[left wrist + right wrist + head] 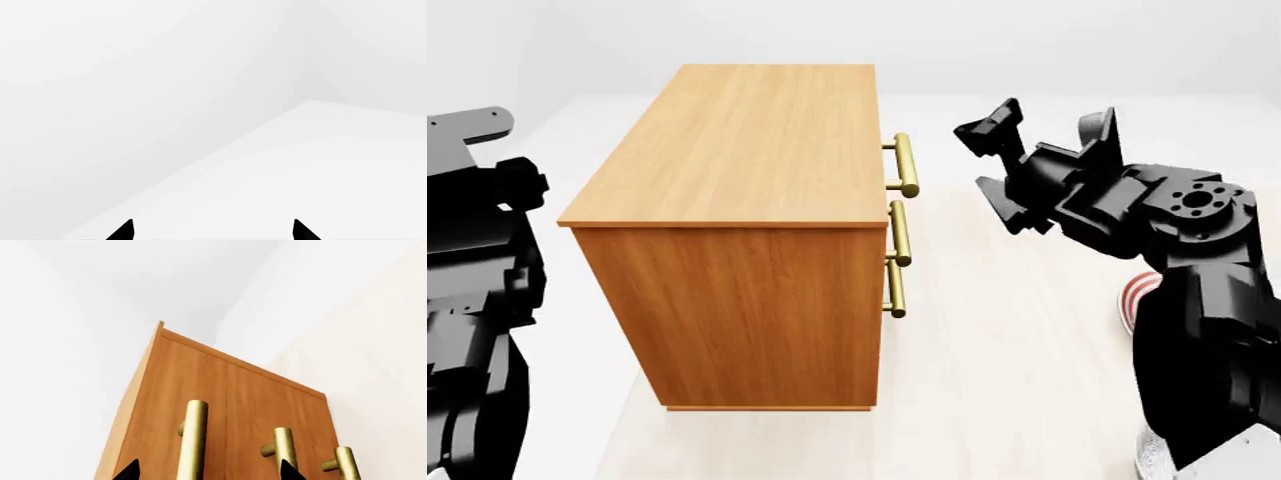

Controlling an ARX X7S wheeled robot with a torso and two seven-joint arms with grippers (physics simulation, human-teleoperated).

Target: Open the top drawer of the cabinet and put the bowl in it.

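Boxy orange-brown wood-grain cabinet [741, 200] mid-frame, three brass bar handles along its right face, top drawer [227, 405] flush, right gripper [988, 158] spread open beside them

One wooden cabinet [747, 220] stands on the pale floor. Three brass bar handles [904, 165] run down its front face, one for each of three drawers. Two black robot arms flank it, one on each side. At the right edge, part of one white plate with red rings [1132, 298] shows behind the arm.
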